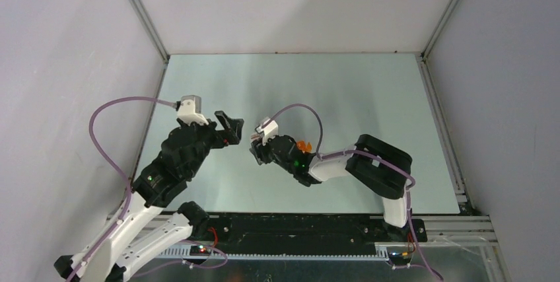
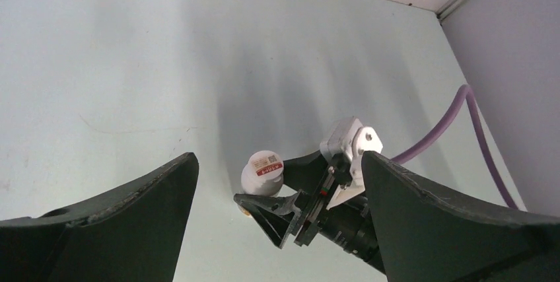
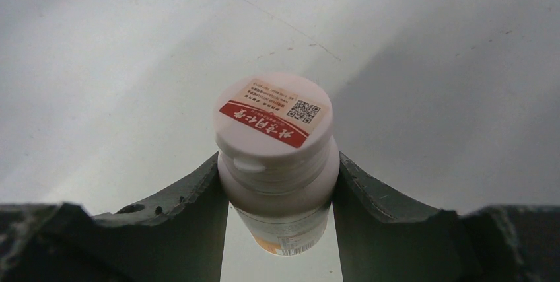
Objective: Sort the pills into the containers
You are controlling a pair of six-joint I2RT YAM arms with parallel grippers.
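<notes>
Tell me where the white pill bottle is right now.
The white pill bottle is clamped in the right gripper, near the middle of the table; in the top view it is just right of the open left gripper.

White pill bottle (image 3: 274, 183), cap label (image 3: 271, 118) red band, white script, black QR code; orange cup (image 1: 303, 144); purple cable (image 2: 467, 90); pale mint table (image 1: 330, 90)

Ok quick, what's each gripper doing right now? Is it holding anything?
Left gripper: open, holding nothing.
Right gripper: closed on the white pill bottle.
</notes>
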